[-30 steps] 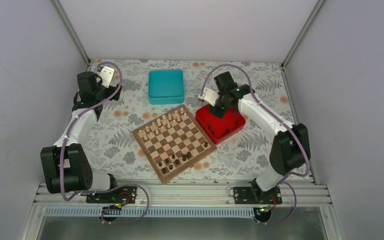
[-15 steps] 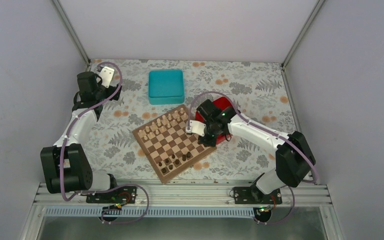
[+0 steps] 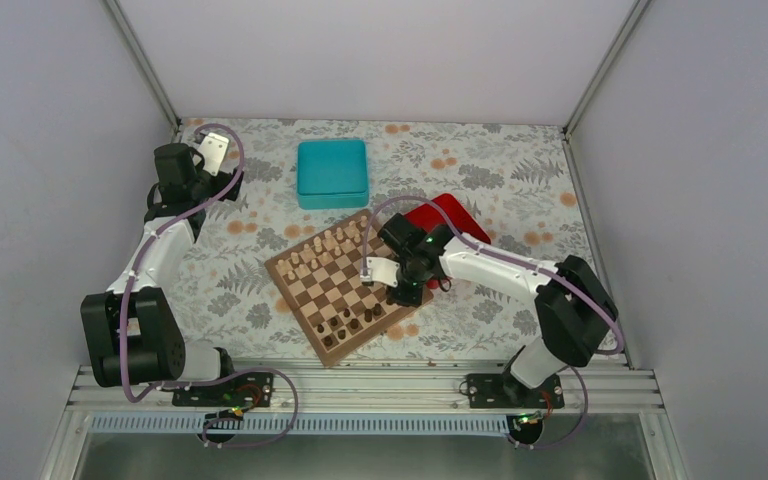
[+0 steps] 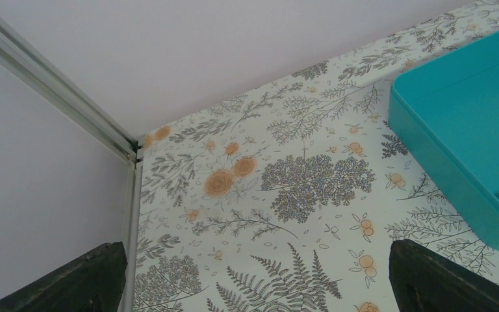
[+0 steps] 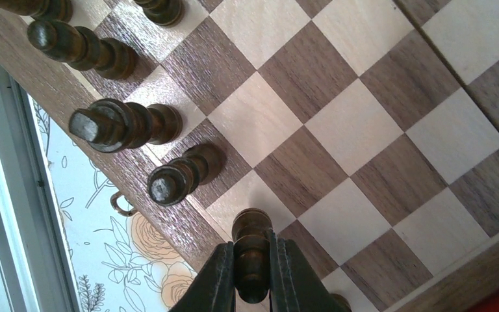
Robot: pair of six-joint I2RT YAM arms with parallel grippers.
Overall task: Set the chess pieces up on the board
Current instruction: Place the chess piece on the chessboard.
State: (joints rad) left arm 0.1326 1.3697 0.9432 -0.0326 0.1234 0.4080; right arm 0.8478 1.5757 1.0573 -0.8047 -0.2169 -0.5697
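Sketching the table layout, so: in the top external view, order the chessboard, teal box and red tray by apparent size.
1. board
2. teal box
3. red tray, but unsure: the right arm hides much of it, so it may rival the box.

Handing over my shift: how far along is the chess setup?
Done: several dark pieces stand in the near rows of the board. In hand: the right gripper holds one dark piece over its right corner. Left: those rows still show gaps, so more must follow.
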